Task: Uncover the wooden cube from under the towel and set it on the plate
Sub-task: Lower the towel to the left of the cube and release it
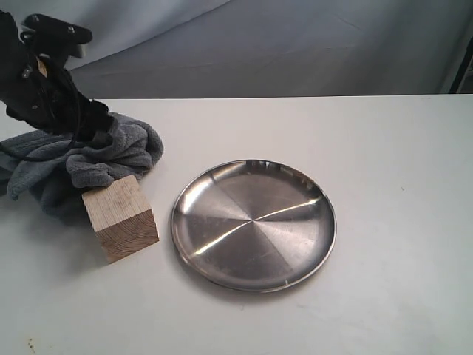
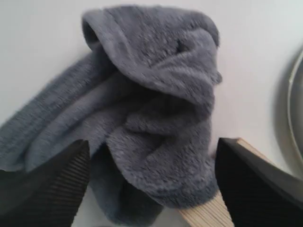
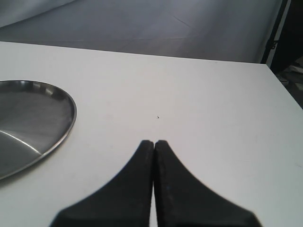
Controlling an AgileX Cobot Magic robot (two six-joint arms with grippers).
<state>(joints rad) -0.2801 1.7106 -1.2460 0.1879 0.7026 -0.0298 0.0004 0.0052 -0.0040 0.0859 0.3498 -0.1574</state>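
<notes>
The wooden cube stands bare on the white table, just left of the steel plate; its far edge touches the crumpled grey-blue towel. My left gripper hangs open right above the towel, its fingers wide apart on either side of a fold, and a corner of the cube shows beside one finger. My right gripper is shut on nothing, low over bare table next to the plate; it is out of the exterior view.
The left arm rises at the far left over the towel. The plate's rim shows at one edge of the left wrist view. A grey backdrop stands behind the table's far edge.
</notes>
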